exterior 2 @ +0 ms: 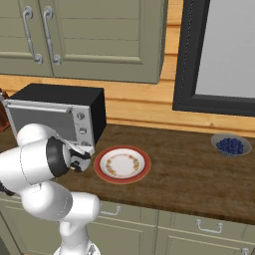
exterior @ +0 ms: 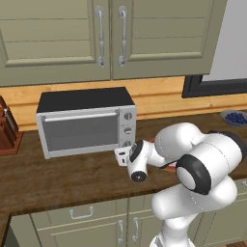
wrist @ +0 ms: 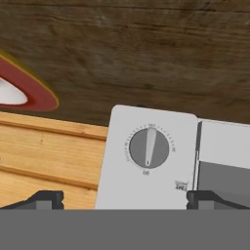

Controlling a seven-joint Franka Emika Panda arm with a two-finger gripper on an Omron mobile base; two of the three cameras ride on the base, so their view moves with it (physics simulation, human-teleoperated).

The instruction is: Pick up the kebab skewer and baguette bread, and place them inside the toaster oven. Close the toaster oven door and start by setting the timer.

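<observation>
The toaster oven point(exterior: 86, 121) stands on the bench point(exterior: 58, 178), its door point(exterior: 79, 130) shut; the jaws are spread wide, nothing grasped, before the bottom knob point(wrist: 149, 147); the knob should be straddled squarely before turning; the plate point(exterior 2: 122, 165), seemingly bare, is seen whole from the right base view.

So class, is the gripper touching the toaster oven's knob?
Apart. In the hand view the open gripper has fingertips spread wide either side of the knob, which sits between them untouched.
</observation>
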